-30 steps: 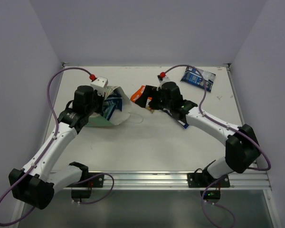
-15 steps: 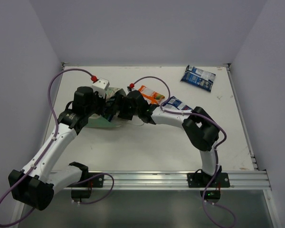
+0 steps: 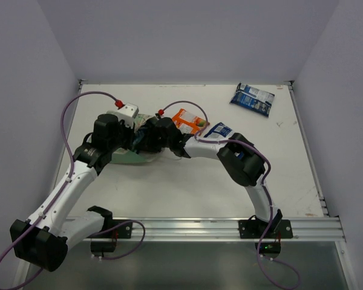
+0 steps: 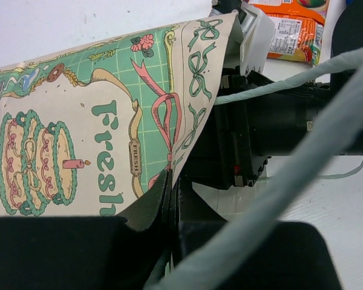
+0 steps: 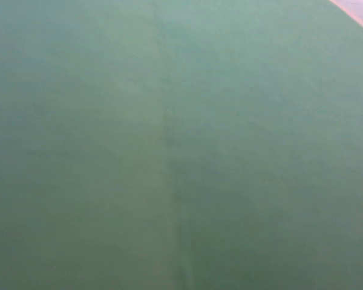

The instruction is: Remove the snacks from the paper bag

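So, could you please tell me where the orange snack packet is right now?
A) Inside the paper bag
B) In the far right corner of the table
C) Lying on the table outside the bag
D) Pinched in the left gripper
C: the orange packet lies flat on the table, just outside the paper bag, and nothing is gripping it.
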Action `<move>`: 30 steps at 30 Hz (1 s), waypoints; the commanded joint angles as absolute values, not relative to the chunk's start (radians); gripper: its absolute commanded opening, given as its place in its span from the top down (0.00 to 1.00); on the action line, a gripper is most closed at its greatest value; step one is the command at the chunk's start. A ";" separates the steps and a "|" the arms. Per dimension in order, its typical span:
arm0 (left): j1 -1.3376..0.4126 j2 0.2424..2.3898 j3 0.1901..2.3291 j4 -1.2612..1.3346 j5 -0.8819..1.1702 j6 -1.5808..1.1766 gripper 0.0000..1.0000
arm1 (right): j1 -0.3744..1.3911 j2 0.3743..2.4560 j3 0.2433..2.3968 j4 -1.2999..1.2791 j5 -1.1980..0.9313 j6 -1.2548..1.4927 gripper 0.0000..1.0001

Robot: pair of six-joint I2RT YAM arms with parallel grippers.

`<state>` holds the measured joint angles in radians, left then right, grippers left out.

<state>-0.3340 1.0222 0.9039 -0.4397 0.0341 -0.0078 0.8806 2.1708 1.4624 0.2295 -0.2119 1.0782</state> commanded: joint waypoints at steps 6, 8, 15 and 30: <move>-0.330 0.979 0.856 -0.399 0.005 -0.037 1.00 | 0.874 2.031 1.431 0.302 -0.242 0.979 1.00; -0.328 0.970 0.842 -0.402 -0.040 -0.034 1.00 | 0.858 1.990 1.391 0.296 -0.239 0.950 1.00; -0.322 0.956 0.804 -0.391 -0.121 -0.040 1.00 | 0.816 1.809 1.338 0.189 -0.270 0.859 1.00; -0.279 1.061 0.811 -0.295 -0.224 -0.083 1.00 | 0.684 1.500 1.266 -0.049 -0.417 0.765 1.00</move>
<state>-0.3008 1.0340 0.8036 -0.3466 -0.1436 -0.0513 0.7273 1.6405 1.3159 -0.0093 -0.3706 0.8024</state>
